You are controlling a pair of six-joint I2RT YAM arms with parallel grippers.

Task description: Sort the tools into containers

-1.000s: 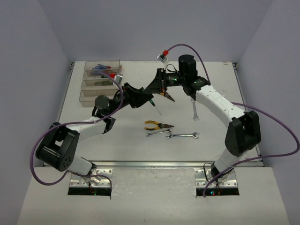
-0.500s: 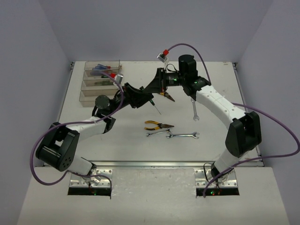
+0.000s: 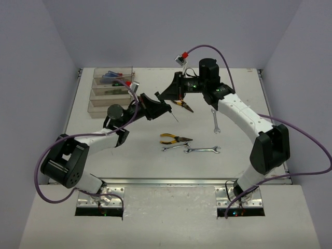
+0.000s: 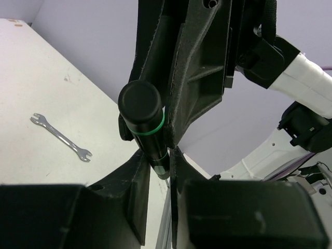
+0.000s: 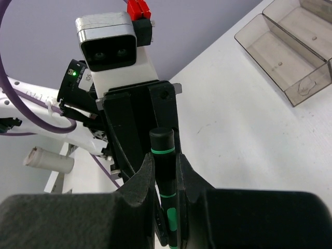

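- Left gripper [image 4: 159, 165]: you have it pinched shut on the black-green screwdriver [image 4: 139, 101], just below the green ring. The butt of the handle faces the left wrist camera.
- Right gripper [image 5: 165, 179]: you have it clamped on the same screwdriver, with its fingers [image 5: 139, 187] pressed against both sides of the handle. Both arms hold the tool at once.
- From the top camera, your two grippers meet nose to nose above the table [image 3: 129, 161], a little above the centre of the frame. The thin shaft sticks out toward the lower right.
- Your bins [image 3: 96, 107] sit in a stepped row at the upper left of the top view, well apart from both grippers.
- The bin nearest the top of the frame holds blue-handled tools [image 3: 110, 75] with a bit of red beside them. Something dark lies in a bin lower in the row, too small to name.
- Yellow-handled pliers [image 3: 175, 139] lie on the table at mid-frame, below the shaft's tip.
- Two wrenches [image 3: 202, 150] lie just below the pliers, nearly end to end.
- A third wrench [image 3: 215, 123] lies right of centre, beside your right forearm.
- You can see second pliers [image 3: 182, 105] just under the right gripper. You cannot tell from the top view whether they rest on the table.
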